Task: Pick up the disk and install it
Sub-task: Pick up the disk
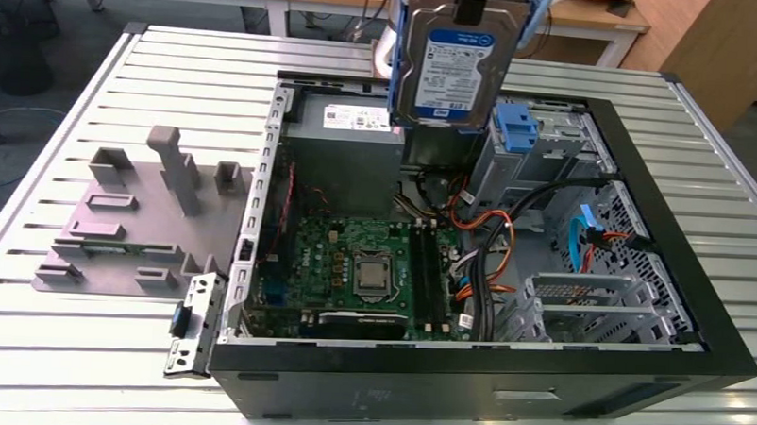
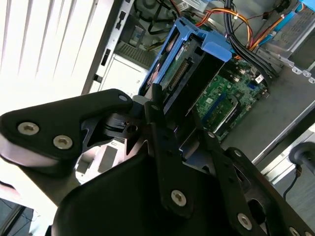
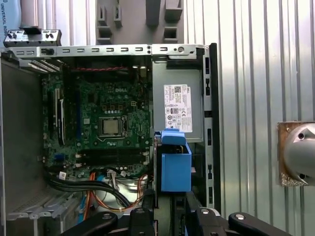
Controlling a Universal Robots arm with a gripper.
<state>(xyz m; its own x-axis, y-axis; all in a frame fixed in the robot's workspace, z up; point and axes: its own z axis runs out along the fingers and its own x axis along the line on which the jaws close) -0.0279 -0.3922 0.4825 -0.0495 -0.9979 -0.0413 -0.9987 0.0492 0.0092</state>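
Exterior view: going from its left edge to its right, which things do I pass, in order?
Grey slotted tray → processor → the disk, held aloft → metal drive cage.

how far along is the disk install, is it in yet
Done: the pickup. The claw is shut on the hard drive, which hangs on end in the air over the open computer case. In hand: carrying it above the case. Left: the install itself; the drive is not yet seated in the case.
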